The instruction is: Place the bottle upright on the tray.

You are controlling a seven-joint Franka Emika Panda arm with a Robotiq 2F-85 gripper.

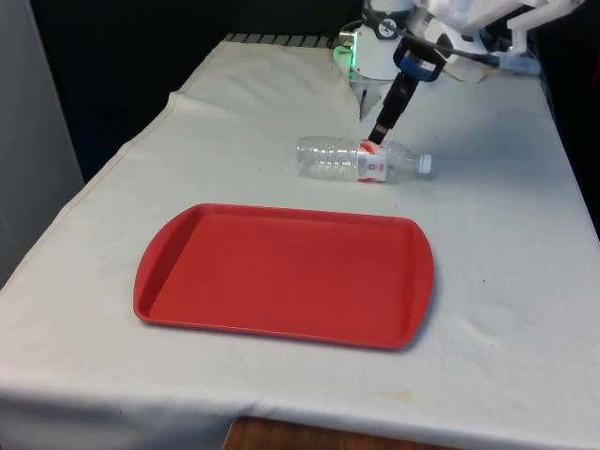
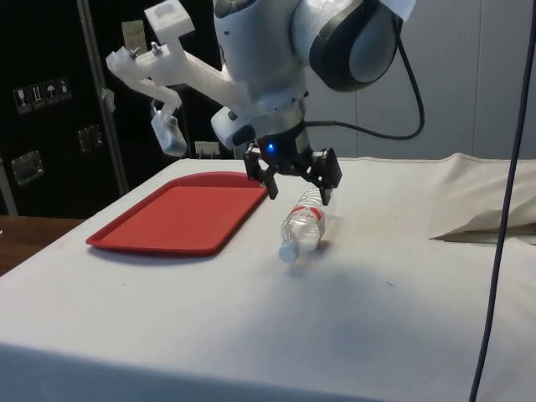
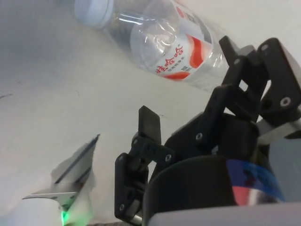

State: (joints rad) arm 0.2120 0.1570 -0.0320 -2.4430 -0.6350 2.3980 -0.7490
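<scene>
Little of the task is done: the bottle (image 1: 364,159) lies on its side on the cloth (image 1: 487,281), just beyond the far edge of the red tray (image 1: 281,277), which holds nothing. The gripper (image 2: 295,177) hangs over the bottle with its fingers spread and nothing between them. Gripping, lifting and standing the bottle up are all left. The wrist view gives the bottle's red-and-white label (image 3: 181,54) and white cap (image 3: 94,10) up close, while the side view makes plain how wide the fingers stand.
</scene>
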